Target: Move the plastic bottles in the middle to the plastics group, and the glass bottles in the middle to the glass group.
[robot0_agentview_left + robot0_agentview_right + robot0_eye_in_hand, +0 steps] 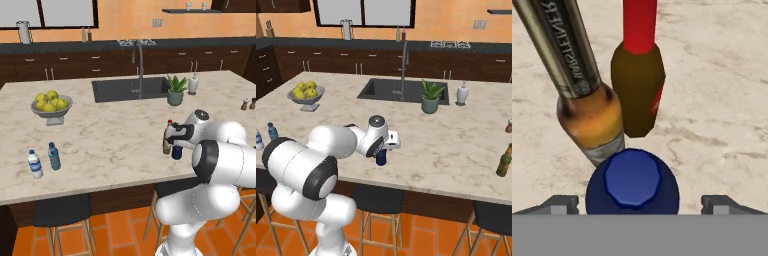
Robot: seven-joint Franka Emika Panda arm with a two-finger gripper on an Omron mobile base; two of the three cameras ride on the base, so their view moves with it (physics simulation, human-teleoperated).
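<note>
A squat navy plastic bottle with a blue cap stands directly below my hand, near the counter's front edge. My gripper is open, one fingertip on each side of the bottle, with a gap to both. Just beyond it stands the slim brown glass bottle with a red cap. The plastics group, a clear water bottle and a teal one, stands at the front left. The glass group, an olive bottle, stands far right.
An amber bottle with a metallic lettered neck stands beside the brown one. A bowl of lemons, a sink with a tap, a potted plant and a soap dispenser sit further back. The olive bottle stands at the right edge.
</note>
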